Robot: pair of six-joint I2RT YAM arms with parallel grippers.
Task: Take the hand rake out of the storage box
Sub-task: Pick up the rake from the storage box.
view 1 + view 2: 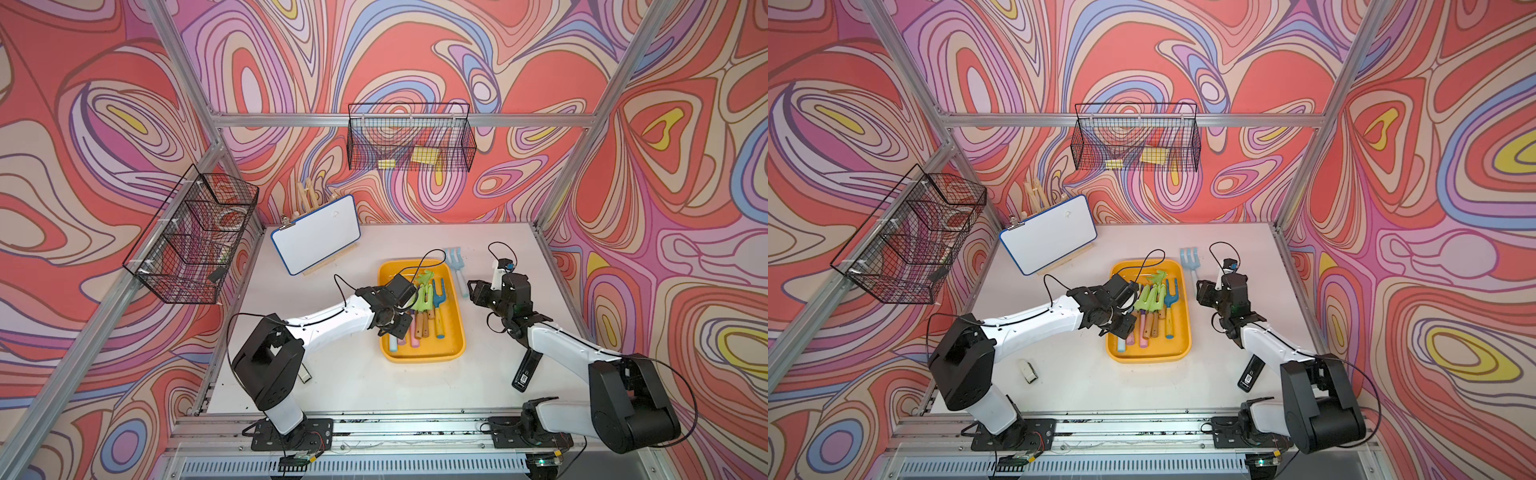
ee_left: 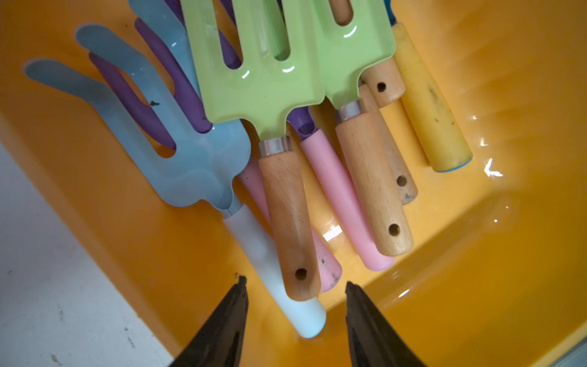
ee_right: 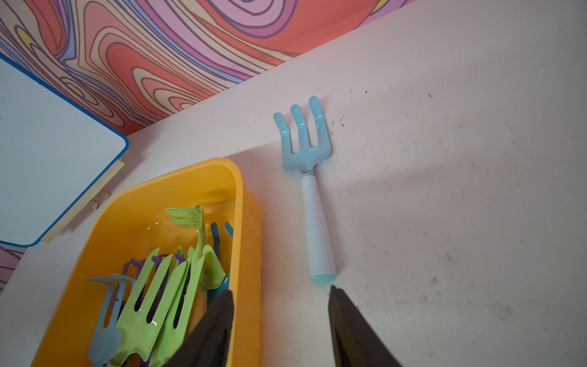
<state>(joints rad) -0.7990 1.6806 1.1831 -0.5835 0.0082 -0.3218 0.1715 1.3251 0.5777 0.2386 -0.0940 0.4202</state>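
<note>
The left end effector [image 2: 294, 284] hangs low over the near left part of the box [image 1: 428, 356]. It is released, with jaws apart and nothing clamped, and two handle ends lie right at its tips.

The step in hand looks like taking a rake by its handle. The pale blue rake [image 2: 197, 171] seems the easier pick, since its handle reaches furthest toward the jaws. A green rake [image 2: 263, 85] lies across it, though, with its wooden handle touching. The jaws should straddle the pale handle's end alone and close firmly. A slow lift should then slide the head out from under, or the green one may drag along. One finger [image 2: 222, 327] sits over the box's wall, so the descent must not catch it.

The box also holds a second green rake [image 2: 352, 63], a purple rake [image 2: 149, 114] under the pale blue one, pink handles [image 2: 343, 203] and a yellow handle [image 2: 428, 105].

Another blue rake [image 3: 306, 149] lies on the table [image 1: 353, 374] just beside the box. The right end effector [image 3: 281, 290] hovers near its handle end, released and empty.

Of the two mesh baskets on the frame, the back basket [image 1: 409, 141] holds yellow pieces too small to name. What is in the side basket [image 1: 195, 241] is unclear.
</note>
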